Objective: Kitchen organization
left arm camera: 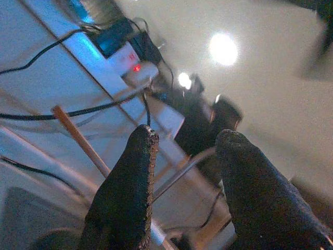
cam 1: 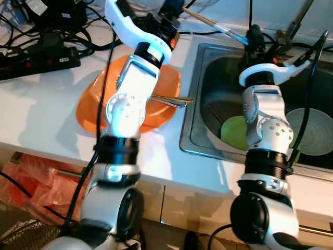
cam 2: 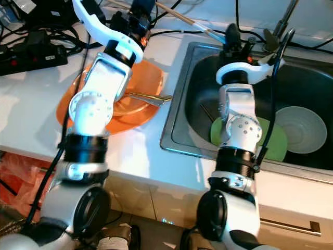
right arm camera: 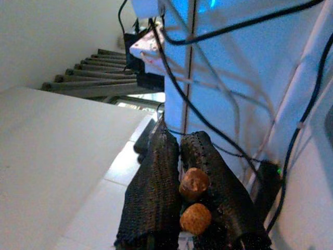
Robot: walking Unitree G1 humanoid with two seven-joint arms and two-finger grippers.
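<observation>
Right claw [right arm camera: 179,156] — pinching wooden chopsticks [right arm camera: 193,200] | round orange bowl [cam 1: 165,83]

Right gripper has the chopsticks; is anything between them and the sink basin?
Nothing visible blocks the way. The right gripper holds the chopsticks near the sink's back rim. A green plate and a white bowl lie in the basin, partly behind the arm.

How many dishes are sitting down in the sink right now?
2: a green plate near the front wall, partly behind the right arm, and a pale bowl beside it, farther right. The arm could be hiding others.
</observation>
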